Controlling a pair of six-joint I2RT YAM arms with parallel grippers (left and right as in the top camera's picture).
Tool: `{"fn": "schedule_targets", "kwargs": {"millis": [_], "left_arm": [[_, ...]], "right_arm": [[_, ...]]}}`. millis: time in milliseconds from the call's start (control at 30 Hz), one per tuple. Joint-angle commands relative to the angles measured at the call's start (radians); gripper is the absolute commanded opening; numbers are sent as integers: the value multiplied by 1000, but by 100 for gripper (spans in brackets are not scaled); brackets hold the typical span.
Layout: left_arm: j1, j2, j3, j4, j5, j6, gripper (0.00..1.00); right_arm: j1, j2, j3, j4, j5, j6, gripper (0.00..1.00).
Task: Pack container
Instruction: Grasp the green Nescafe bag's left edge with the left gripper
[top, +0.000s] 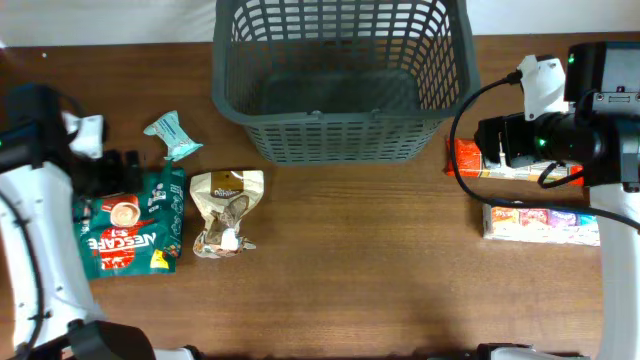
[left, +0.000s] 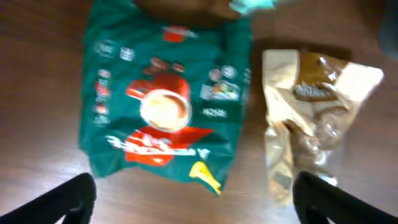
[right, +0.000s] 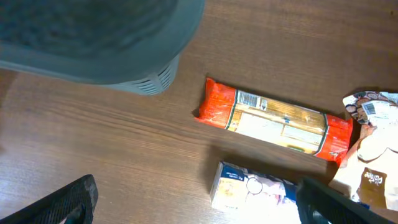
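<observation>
Dark grey plastic with lattice sides, the container (top: 340, 80) is seen standing at the far middle of the wooden table (top: 380, 280). The left gripper (left: 194, 183) is held spread wide over a green coffee bag (left: 161, 106), with a beige pouch (left: 311, 118) just beside it. The right gripper (right: 198, 185) is likewise spread apart, gripping nothing, over an orange packet (right: 273, 121) and a small box (right: 255, 190).

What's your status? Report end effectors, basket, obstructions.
Left end effector open, over green pack. Right end effector open, near orange packet. Basket empty. Nothing blocking it.
</observation>
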Motion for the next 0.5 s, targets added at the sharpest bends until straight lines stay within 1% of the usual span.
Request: {"fn": "schedule_targets", "kwargs": {"millis": [0,100,200,267,300,333,367,400,433,467], "left_arm": [[125,7,3,51,62,105,94],[196,34,3,100,114,111,94],[235,80,3,139,192,180,92],[249,125,3,140,252,253,93],[254,146,3,139,275,268,92],[259,167,3,141,286,278,92],[262,189,3,145,282,289,89],[265,213,3,149,270,289,89],[267,236,3,151,254,289,84],[271,260,3,151,229,288,82]], "right_arm": [[-3,2,19,-9,13,0,99],[-3,2,19,-24,13,0,99],[-3,2,19,-42,13,0,99],[-3,2,19,-47,13,0,99],[-3,2,19,-50,13,0,99],[-3,2,19,-50,13,0,99],[-3,2,19,-50,13,0,99],[-3,2,19,-50,13,0,99],[-3,2,19,-50,13,0,99],[-3,2,19,-51,13,0,99]]}}
